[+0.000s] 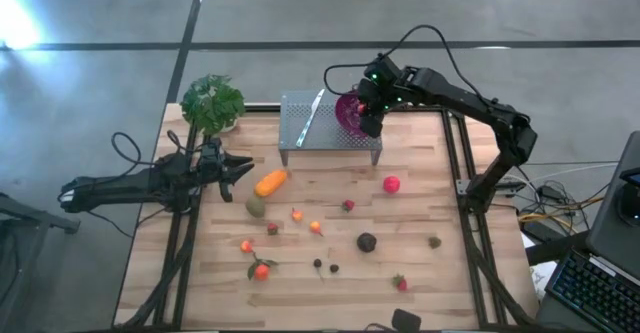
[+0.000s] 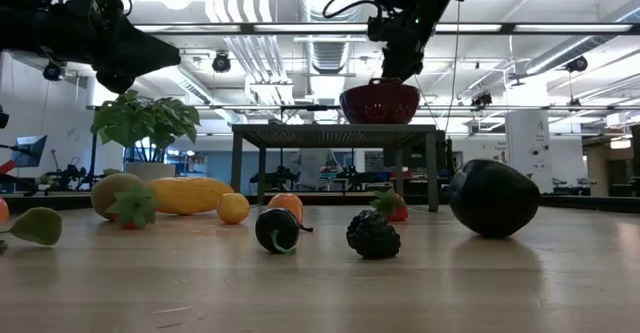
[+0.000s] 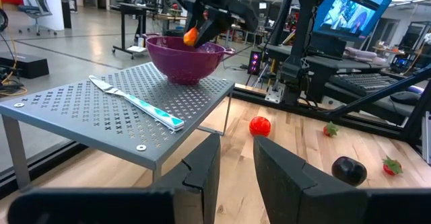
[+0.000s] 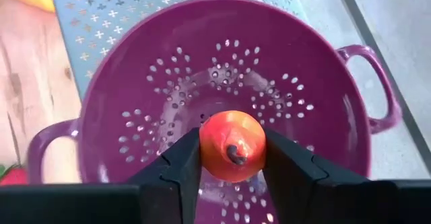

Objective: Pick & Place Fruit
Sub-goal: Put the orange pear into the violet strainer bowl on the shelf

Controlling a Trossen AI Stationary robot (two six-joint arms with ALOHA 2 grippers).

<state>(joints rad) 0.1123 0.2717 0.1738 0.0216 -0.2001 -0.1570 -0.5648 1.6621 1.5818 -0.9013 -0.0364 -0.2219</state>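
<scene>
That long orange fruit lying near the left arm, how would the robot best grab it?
A judgement: grip the elongated orange fruit across its narrow middle, coming straight down from above. It lies flat on the table, so its long sides are exposed. The left tool, open just beside it, is nearest.

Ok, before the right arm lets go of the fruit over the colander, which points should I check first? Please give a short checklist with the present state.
1. Right end effector holds the orange fruit firmly: ok, fingers clamp both sides.
2. Fruit is above the colander, inside its rim: ok.
3. Colander stands on the metal stand, not at the edge: ok.
4. Colander floor is free for the fruit: ok, no other fruit visible inside.
5. Left end effector is away from the colander: ok, it waits open near the long orange fruit.
6. Drop height is small: cannot tell.
</scene>
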